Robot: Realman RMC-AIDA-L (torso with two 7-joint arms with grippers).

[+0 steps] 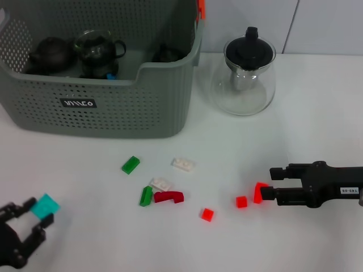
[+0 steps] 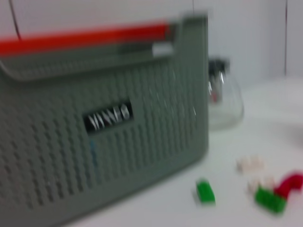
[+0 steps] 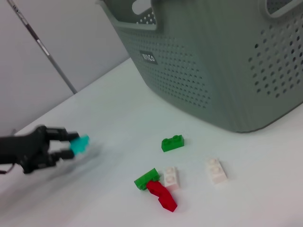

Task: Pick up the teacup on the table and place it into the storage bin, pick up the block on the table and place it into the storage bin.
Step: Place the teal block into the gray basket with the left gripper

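Left tool [image 1: 35,218] grips a teal block [image 1: 45,206]; only overhead, right tool [image 1: 274,182] is open beside an orange-red block [image 1: 260,192].

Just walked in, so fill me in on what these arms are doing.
The left claw is shut on a small turquoise plastic block, low at the near left. The right claw is at a red plastic block. Dark teapots already sit in the large grey-green perforated plastic storage bin; more blocks lie scattered.
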